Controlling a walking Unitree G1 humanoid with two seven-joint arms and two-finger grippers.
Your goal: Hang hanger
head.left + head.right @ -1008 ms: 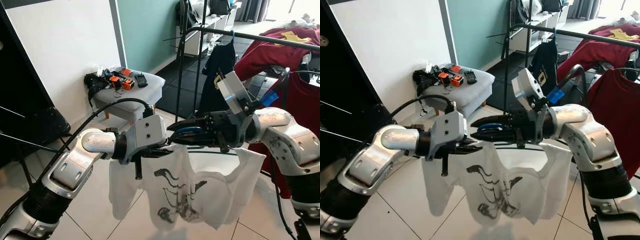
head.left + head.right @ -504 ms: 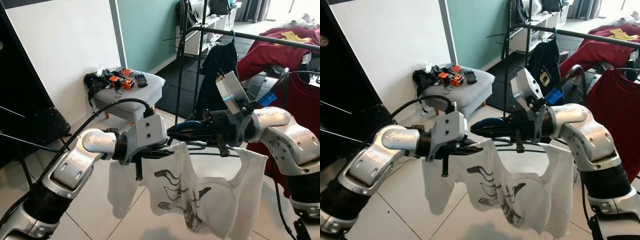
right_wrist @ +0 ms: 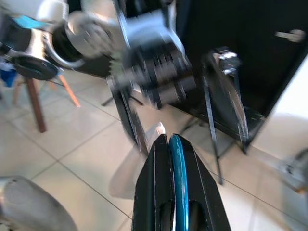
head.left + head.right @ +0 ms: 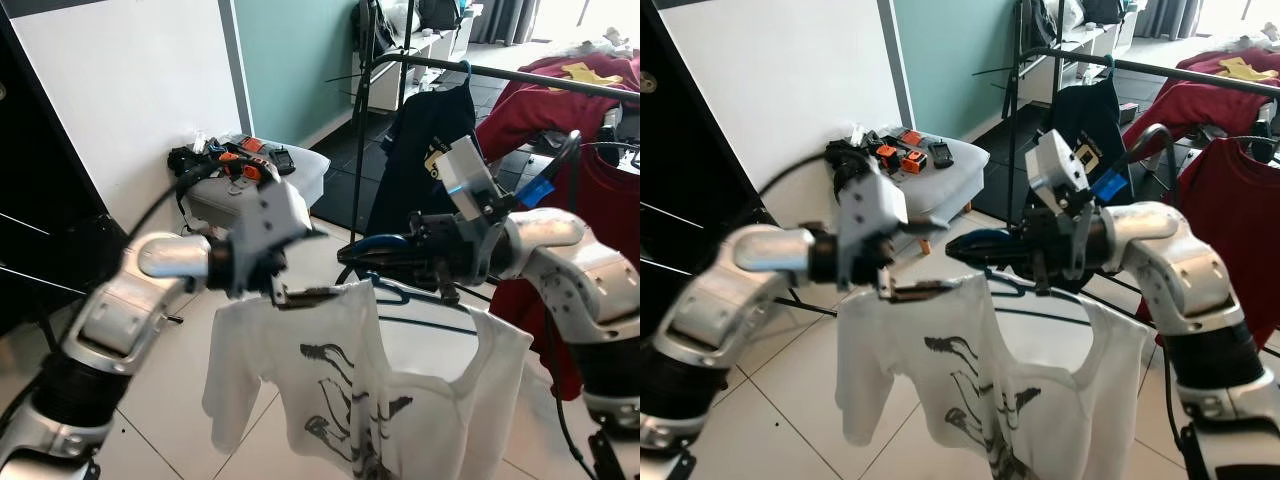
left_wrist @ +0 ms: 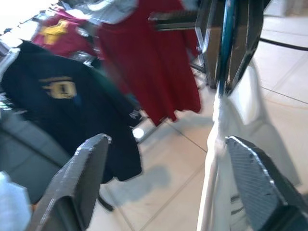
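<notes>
Movement showed most in the left gripper (image 4: 300, 293): half a second before it sat level beside the shirt's shoulder, and now the arm had lifted and swung outward, its picture blurred; its long black fingers (image 5: 82, 178) stood wide apart in the wrist view, holding nothing, though their tips still lay just at the shoulder seam; the white cotton T-shirt with a dark brush-stroke print (image 4: 365, 400) now hung flatter and fuller from its hanger; this suggested the left arm had finished straightening the garment and was letting go, leaving the carry to the other arm; the right gripper (image 4: 965, 247) kept its fingers pressed shut on the thin blue wire hanger (image 3: 176, 173), whose hook ran between the pads while its lower bar (image 4: 420, 305) curved beneath the collar; the hanger remained in the air, short of the black metal clothes rail (image 4: 520, 75) behind, where a dark navy shirt (image 4: 420, 150) and a red garment (image 4: 1230, 230) already hung; the fabric looked soft and limp, the wire slim and smooth, the tiled floor (image 4: 180, 420) glossy.
</notes>
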